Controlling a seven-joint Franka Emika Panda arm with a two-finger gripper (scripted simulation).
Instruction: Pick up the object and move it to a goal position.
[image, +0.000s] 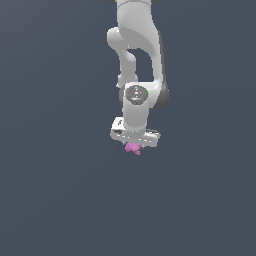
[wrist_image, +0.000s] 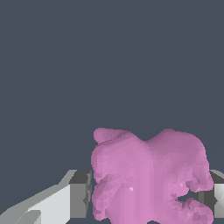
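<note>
The object (image: 133, 148) is a small pink-magenta lumpy thing with short protrusions, seen just under the white gripper (image: 134, 146) in the exterior view. In the wrist view the object (wrist_image: 146, 175) fills the space between the two fingers (wrist_image: 78, 192), whose dark pads press against its sides. The gripper is shut on it. The white arm (image: 136, 60) rises above the hand in the exterior view.
A plain dark grey-blue surface (image: 60, 200) surrounds the arm on every side. No other objects, containers or edges show in either view.
</note>
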